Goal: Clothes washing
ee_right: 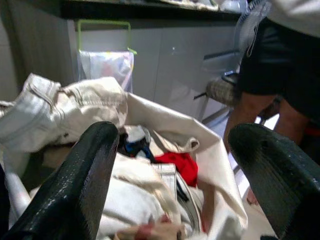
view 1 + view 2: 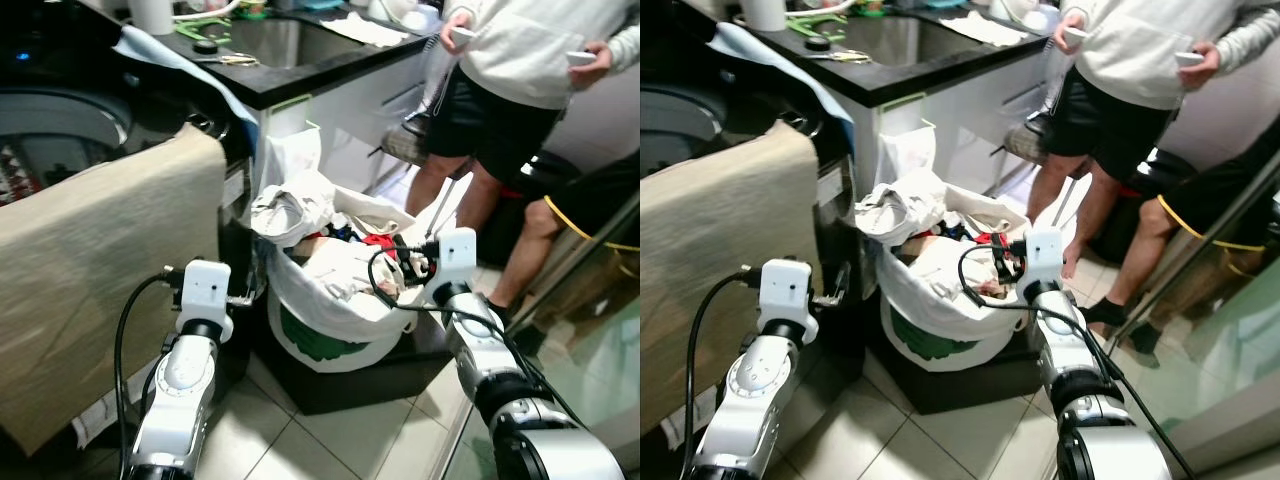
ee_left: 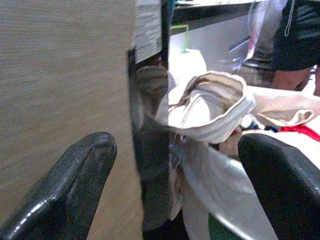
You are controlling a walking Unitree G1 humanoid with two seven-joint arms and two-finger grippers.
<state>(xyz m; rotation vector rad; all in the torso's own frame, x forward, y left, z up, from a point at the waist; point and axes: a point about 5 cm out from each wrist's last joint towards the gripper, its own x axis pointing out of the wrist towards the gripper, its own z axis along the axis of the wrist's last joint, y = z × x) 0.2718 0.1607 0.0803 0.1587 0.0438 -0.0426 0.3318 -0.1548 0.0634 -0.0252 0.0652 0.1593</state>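
The laundry bag (image 2: 330, 320) stands on a low black platform, stuffed with clothes, and serves as the landmark here. The right gripper (image 1: 175, 170) hovers just above the bag's open mouth with its two fingers spread wide and nothing between them; below it lie a cream garment (image 1: 135, 195) and a red item (image 1: 177, 165). The left gripper (image 3: 172, 165) is beside the bag, on the washer side, fingers also parted and empty, facing the pale jeans (image 2: 290, 210) that spill over the bag's rim. The washing machine (image 2: 60, 130) is next to the bag, its front draped with a beige cloth (image 2: 110, 260).

Several risks seem likely. The garments in the bag are tangled, so a pinch on one may drag several out and drop some onto the floor. The bag is soft-walled; a grip that catches its rim instead of clothing could tip or lift the whole thing. The beside-hanging cloth could snag the left fingers. A person (image 2: 510, 70) stands just beyond the bag, so a wide right-arm swing might strike their legs.
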